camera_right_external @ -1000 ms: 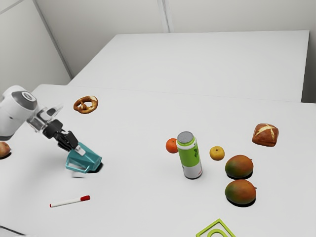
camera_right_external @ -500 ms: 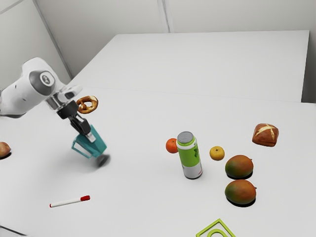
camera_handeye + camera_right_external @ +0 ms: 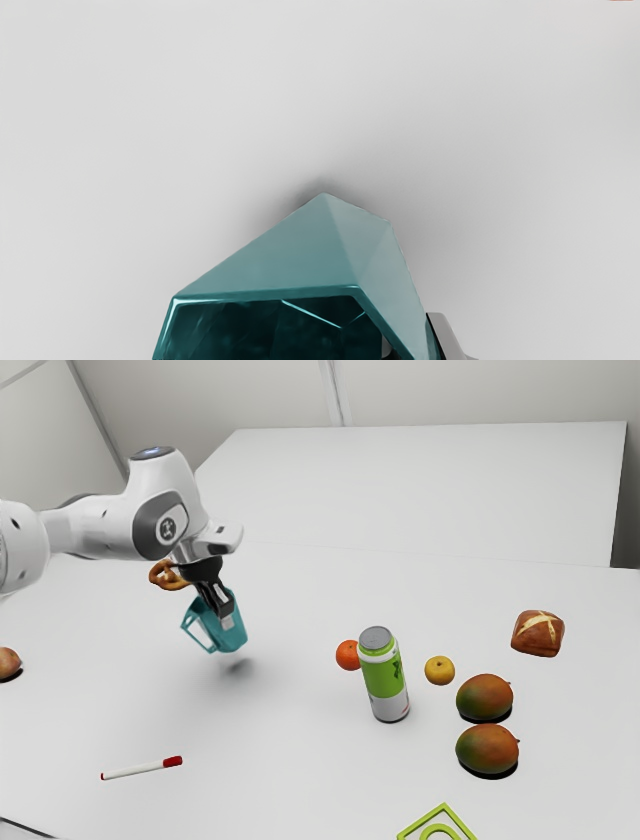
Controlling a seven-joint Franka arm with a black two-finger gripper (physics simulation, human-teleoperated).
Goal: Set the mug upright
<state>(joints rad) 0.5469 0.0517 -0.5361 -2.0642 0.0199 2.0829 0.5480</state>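
A green-and-white cylindrical bottle [image 3: 383,680] stood well apart; we slanted our black gripper [image 3: 226,622] downward, fingers pinching the teal faceted mug [image 3: 232,639].

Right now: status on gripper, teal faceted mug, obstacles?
Black two-finger gripper shut on teal faceted mug. Mug raised off white table, slightly tilted, mouth up. Upright green-and-white bottle stands apart, toward exterior view's right.

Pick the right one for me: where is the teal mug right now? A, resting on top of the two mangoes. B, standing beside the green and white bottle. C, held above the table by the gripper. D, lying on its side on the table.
C: the gripper grips the mug by its wall, and a soft shadow lies on the table below it, apart from its base.
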